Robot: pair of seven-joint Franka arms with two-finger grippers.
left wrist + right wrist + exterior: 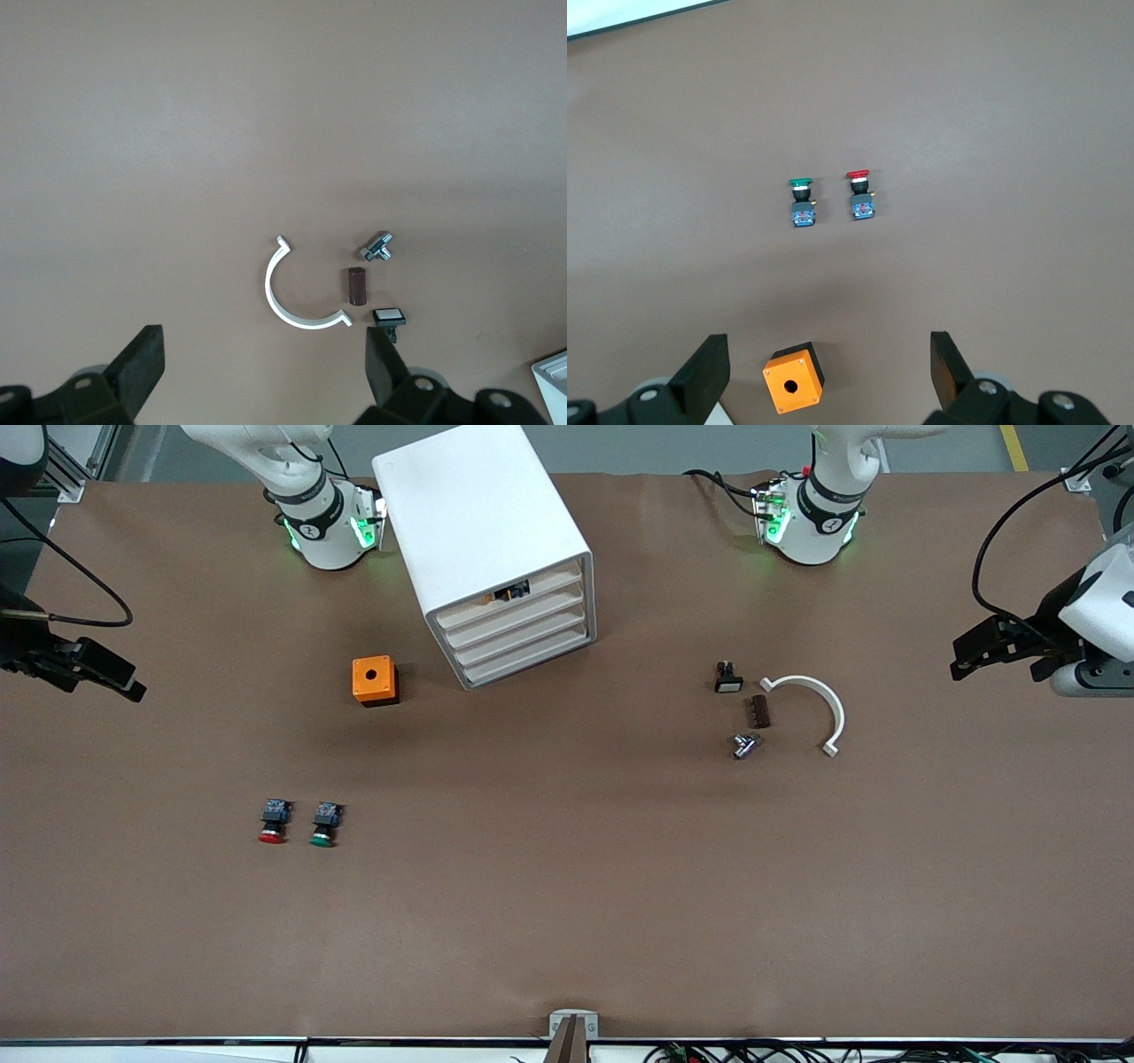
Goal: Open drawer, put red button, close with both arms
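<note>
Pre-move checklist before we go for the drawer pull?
1. Drawer, second front down on the cabinet: shut, not yet opened - ok as start.
2. Red button lying on the table, beside the green button, apart - ok.
3. Left hand open, holding nothing - ok.
4. Right hand open, holding nothing - ok.
5. Table in front of the drawer: orange box sits off to one side - ok.
6. Drawer's inside: cannot tell.
</note>
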